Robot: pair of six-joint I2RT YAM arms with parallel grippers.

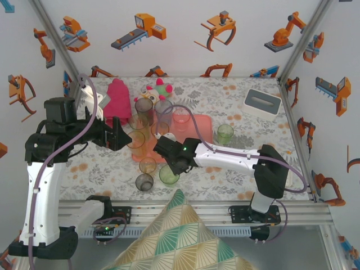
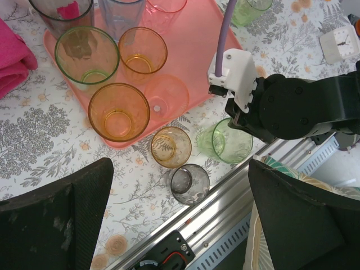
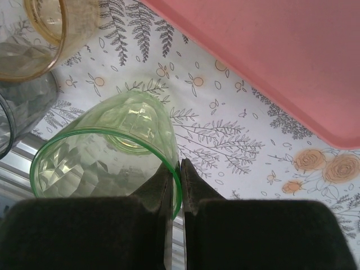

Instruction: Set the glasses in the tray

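Black padded fingers of the right gripper (image 3: 181,169) sit at the lower edge of the right wrist view. They are pinched tight on the rim of a short green translucent tumbler (image 3: 112,152), one finger inside the wall and one outside. That tumbler is over the floral-printed counter (image 3: 236,129), just beside the middle of the near edge of the flat salmon-pink rectangular tray (image 3: 270,50). Whether its base rests on the cloth or is lifted cannot be told. To its left a small amber tumbler (image 2: 170,147) and a small grey tumbler (image 2: 189,184) stand close together on the counter, just off the tray's near edge.

The left gripper (image 1: 122,135) hangs at the tray's left side with its jaws spread wide, holding nothing.

On the tray, the left wrist view shows a wide amber tumbler (image 2: 118,111) at the near left corner with a clear pink tumbler (image 2: 166,97) touching or just beside it. Behind those are a tall green-rimmed tumbler (image 2: 87,53) and a second amber tumbler (image 2: 142,50). At the far end stand a dark grey tumbler (image 2: 61,11), a bluish tumbler (image 2: 121,11) and another pink tumbler (image 2: 166,4).

A pale green tumbler (image 1: 225,133) stands on the counter just right of the tray. A magenta rolled towel (image 1: 116,98) and a white-rimmed grey box (image 1: 262,103) lie farther back, well apart.
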